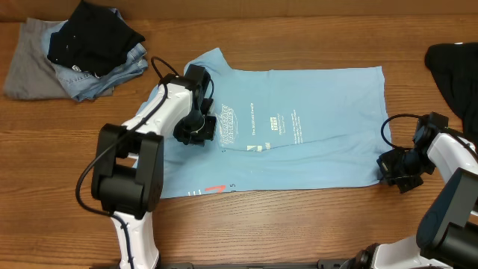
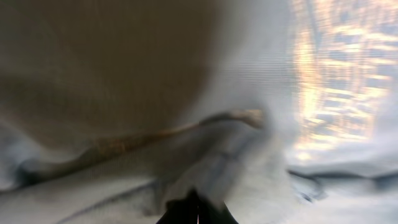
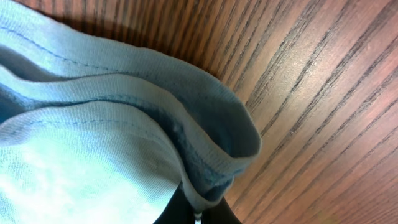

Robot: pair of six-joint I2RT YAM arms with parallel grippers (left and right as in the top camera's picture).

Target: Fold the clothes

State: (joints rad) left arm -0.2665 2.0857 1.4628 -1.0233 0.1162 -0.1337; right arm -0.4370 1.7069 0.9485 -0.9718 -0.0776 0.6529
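**Lift both pinches evenly and keep the cloth taut**

The light blue T-shirt (image 1: 321, 157) lies spread across the middle of the bench (image 1: 299, 232), small white print up. The right tool (image 1: 393, 167) is pressed together on the near right hem corner (image 3: 211, 149), with doubled fabric caught at its tips. The left tool (image 1: 196, 127) is also pressed together, on cloth at the shirt's left side beside the print. Its wrist view is too blurred to show how much it holds. I would raise both tools evenly and low, keeping the span between them taut so neither pinch slips, and staying clear of the stacked clothes (image 1: 75, 60) at far left.

T-shirt (image 1: 321, 142) light blue, white print; clothes pile (image 1: 75, 56) grey, blue, black; table (image 1: 299, 232) brown woodgrain.
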